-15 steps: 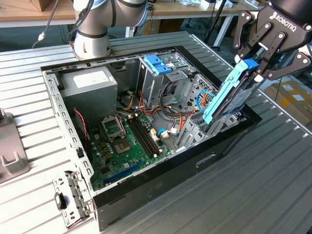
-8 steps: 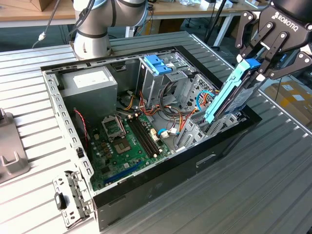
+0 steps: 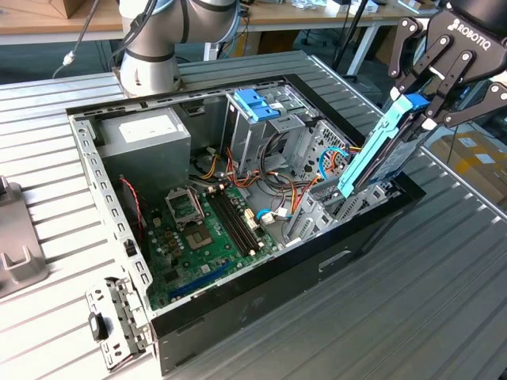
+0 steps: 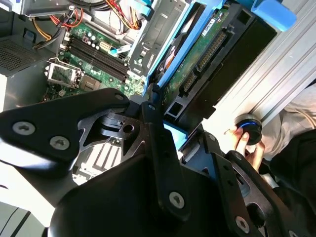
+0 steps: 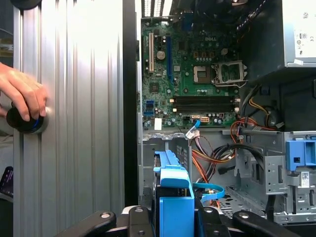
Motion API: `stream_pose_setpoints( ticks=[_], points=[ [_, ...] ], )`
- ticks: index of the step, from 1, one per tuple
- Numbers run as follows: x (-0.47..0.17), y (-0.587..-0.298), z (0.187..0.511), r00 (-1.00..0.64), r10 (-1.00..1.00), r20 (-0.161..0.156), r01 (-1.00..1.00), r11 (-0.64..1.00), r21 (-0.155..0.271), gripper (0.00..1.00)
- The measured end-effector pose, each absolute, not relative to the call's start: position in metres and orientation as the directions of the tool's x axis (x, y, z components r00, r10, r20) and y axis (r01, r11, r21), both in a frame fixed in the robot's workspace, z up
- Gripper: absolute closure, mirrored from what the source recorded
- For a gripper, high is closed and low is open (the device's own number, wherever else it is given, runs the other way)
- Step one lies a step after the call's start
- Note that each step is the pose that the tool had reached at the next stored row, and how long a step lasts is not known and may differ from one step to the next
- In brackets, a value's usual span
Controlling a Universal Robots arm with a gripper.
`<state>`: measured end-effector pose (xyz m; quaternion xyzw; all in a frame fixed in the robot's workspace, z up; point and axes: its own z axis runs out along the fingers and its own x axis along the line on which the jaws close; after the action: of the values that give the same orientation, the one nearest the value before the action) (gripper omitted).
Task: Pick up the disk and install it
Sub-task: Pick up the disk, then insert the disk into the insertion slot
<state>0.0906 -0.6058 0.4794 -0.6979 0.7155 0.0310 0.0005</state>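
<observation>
The disk (image 3: 380, 150) is a flat drive in blue plastic rails, standing tilted on edge at the exterior view's right. My gripper (image 3: 420, 103) is shut on its upper end. Its lower end is just over the drive bay (image 3: 341, 198) at the right-hand corner of the open computer case (image 3: 238, 293). In the second wrist view the disk's green circuit-board side (image 4: 207, 44) shows beyond the gripper (image 4: 173, 123). The first wrist view has the blue rail (image 5: 175, 197) held in the gripper (image 5: 175, 219), pointing toward the case's inside.
Inside the case lie the motherboard (image 3: 206, 229), a grey power supply box (image 3: 146, 134), an upright metal cage with a blue top (image 3: 257, 107) and loose cables (image 3: 277, 190). A person's hand (image 5: 22, 94) rests on a black knob (image 5: 19, 121) on the ribbed table beside the case.
</observation>
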Motion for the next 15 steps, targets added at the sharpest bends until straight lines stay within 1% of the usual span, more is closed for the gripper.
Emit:
stream_pose_setpoints(
  ticks=[5, 15],
  points=[
    [0.136, -0.606, 0.479, -0.026, -0.999, -0.044, -0.999, 0.024, 0.044, 0.63],
    [0.140, -0.606, 0.479, -0.026, -0.999, -0.044, -0.999, 0.024, 0.044, 0.63]
  ],
)
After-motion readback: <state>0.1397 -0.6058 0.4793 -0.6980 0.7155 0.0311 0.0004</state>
